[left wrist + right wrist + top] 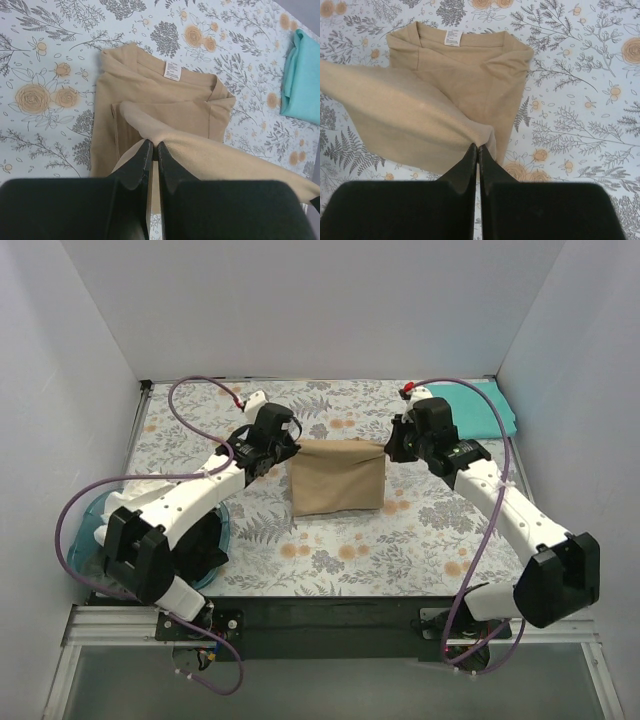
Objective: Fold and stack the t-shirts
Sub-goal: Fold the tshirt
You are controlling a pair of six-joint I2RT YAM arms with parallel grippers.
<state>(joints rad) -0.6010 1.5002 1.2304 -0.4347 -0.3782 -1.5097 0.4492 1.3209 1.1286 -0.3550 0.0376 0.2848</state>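
Note:
The tan t-shirt point(338, 476) lies partly folded in the middle of the table, its near part lifted and stretched between both grippers. My left gripper point(288, 447) is shut on its left corner, seen in the left wrist view point(154, 144). My right gripper point(390, 448) is shut on its right corner, seen in the right wrist view point(478, 146). The collar with a white label point(172, 71) lies flat beyond. The teal-green t-shirt point(480, 406) lies folded at the far right; it also shows in the left wrist view point(302, 80). The white t-shirt point(140, 487) peeks from the basket under my left arm.
A blue round basket point(90, 530) sits at the near left under the left arm. White walls enclose the floral tablecloth point(350, 550) on three sides. Purple cables loop from both arms.

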